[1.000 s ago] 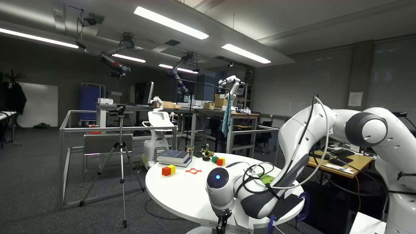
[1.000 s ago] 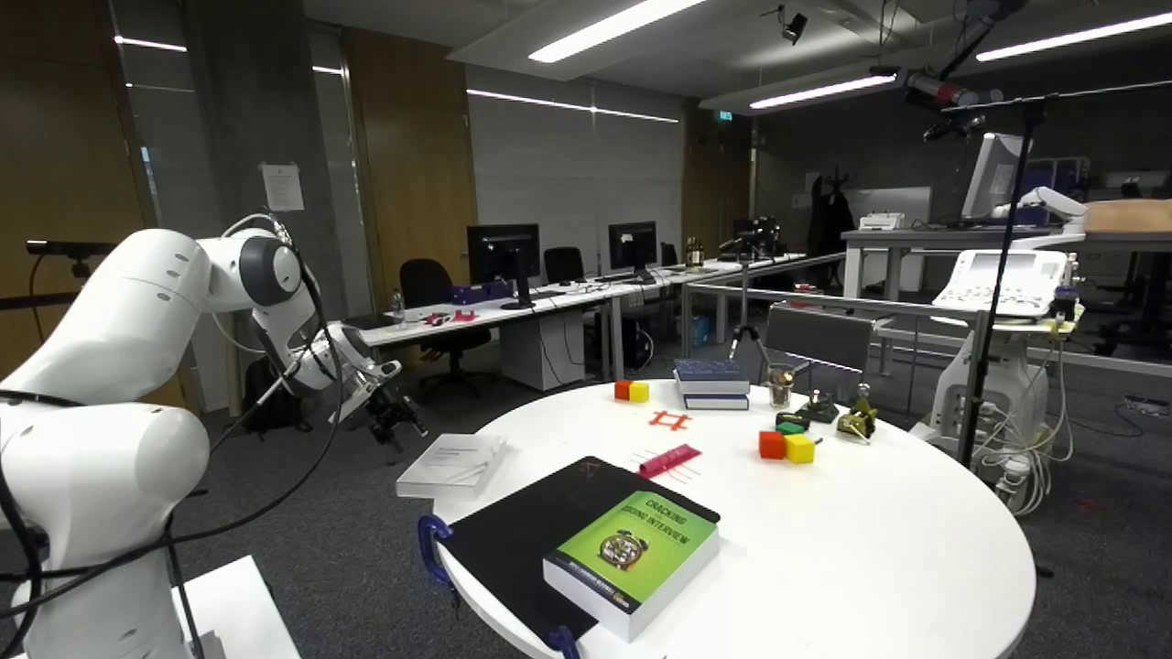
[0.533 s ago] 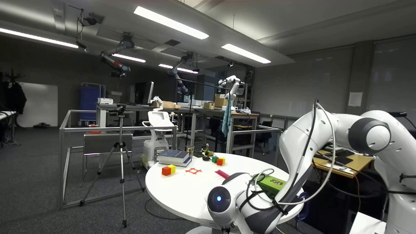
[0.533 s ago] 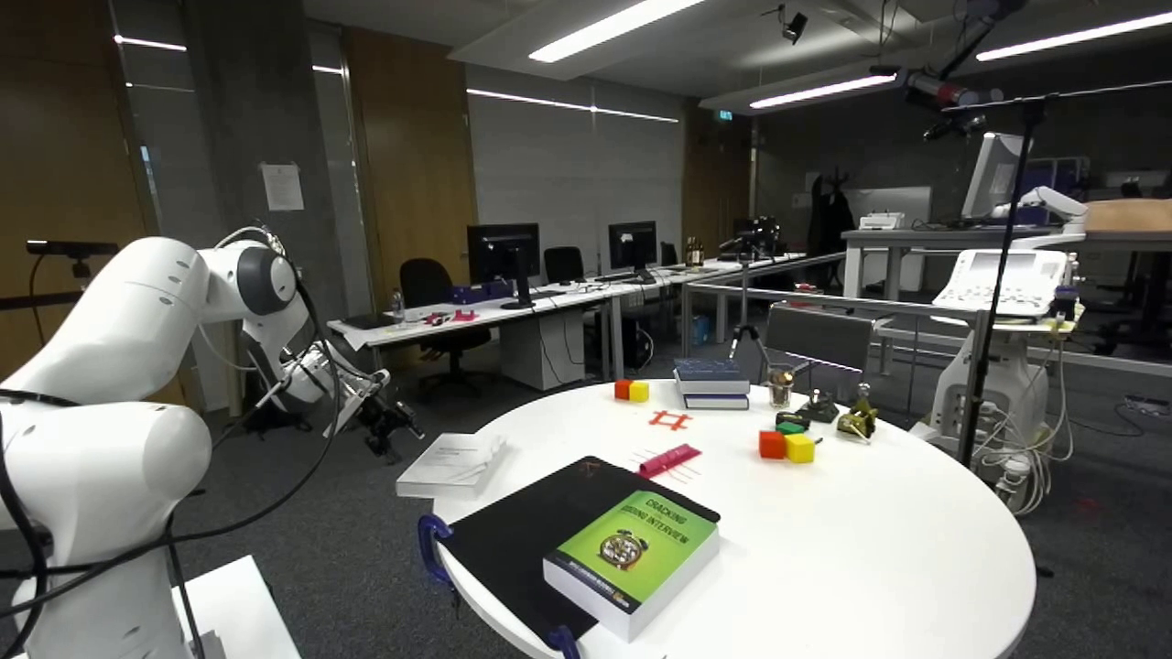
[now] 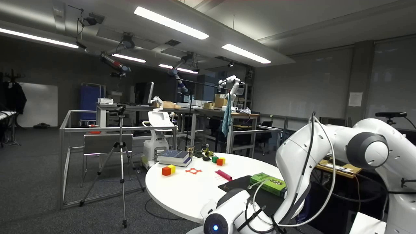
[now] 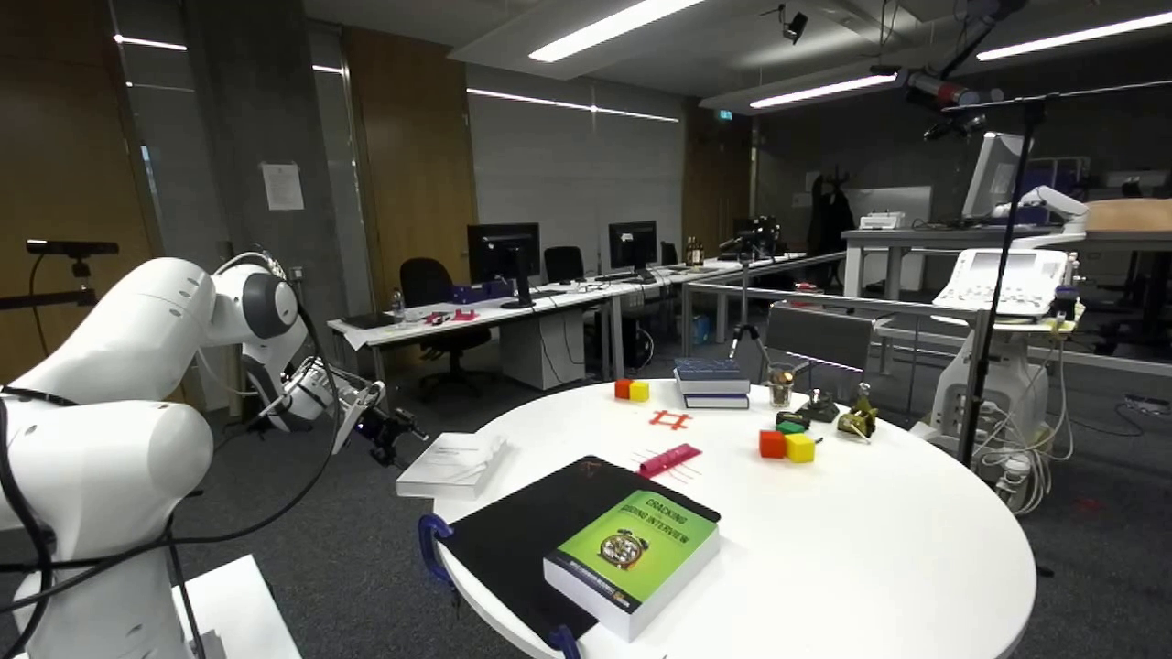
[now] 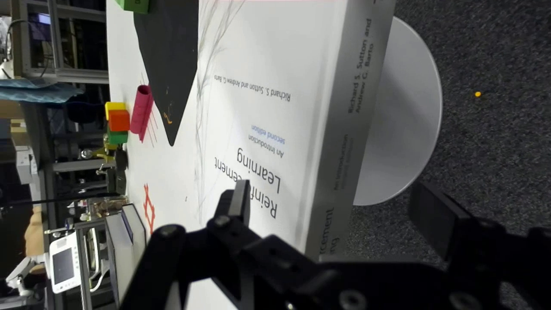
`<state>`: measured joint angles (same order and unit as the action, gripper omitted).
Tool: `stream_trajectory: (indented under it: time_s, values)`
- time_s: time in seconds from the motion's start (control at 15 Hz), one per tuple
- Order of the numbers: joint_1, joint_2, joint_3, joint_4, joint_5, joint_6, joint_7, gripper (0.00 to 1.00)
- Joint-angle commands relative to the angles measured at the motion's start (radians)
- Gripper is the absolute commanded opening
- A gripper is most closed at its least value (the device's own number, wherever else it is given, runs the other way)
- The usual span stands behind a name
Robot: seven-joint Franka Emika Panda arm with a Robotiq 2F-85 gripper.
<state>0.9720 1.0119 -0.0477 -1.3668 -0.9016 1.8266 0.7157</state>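
Obs.: over the last sec. the arm (image 6: pixel 119 320) has been lowered & its wrist end brought flatter, so that the jaws are now aimed at the overhanging side of the white book (image 6: pixel 449 467). In an ext. view the black mat (image 5: pixel 235 183) & green book (image 5: pixel 274 184), mostly masked by the arm 1 s ago, are now largely uncovered. No shift of bench items is noted.

Jaws: held well apart, nothing clamped. In wrist view one of the fingertips (image 7: pixel 240 202) is seen against the book's cover, the other against the floor, w/ the spine in the line of sight b/w them. Whether the spine is truly inside the gap, or any contact is made, can't be told.

Pos.: white book is laid flat, cover up, at the rim of the round bench (image 6: pixel 870 549), spine side carried out past the edge; mat is set just beside it. Green book is rested partly on the mat, nearer the bench's other side. Blue clamp (image 6: pixel 427 547) is fixed at the rim nr. the mat's corner.

Meaning (judged): alignment w/ the overhang is nearly reached; grip yet to be made. Height prob. needs to be checked, else the cover may be bumped & the book pushed inward.
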Motion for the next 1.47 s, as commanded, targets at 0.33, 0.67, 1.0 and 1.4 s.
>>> stream_trajectory:
  time_s: [0.33,0.67,1.0,1.4]
  values:
    - [0.019,0.17,-0.02,0.232,-0.134,-0.138,0.021,1.0]
    - [0.018,0.255,-0.026,0.344,-0.158,-0.178,0.045,1.0]
    - [0.024,0.326,-0.048,0.432,-0.171,-0.188,0.072,1.0]
    - [0.045,0.38,-0.089,0.474,-0.194,-0.188,0.063,1.0]
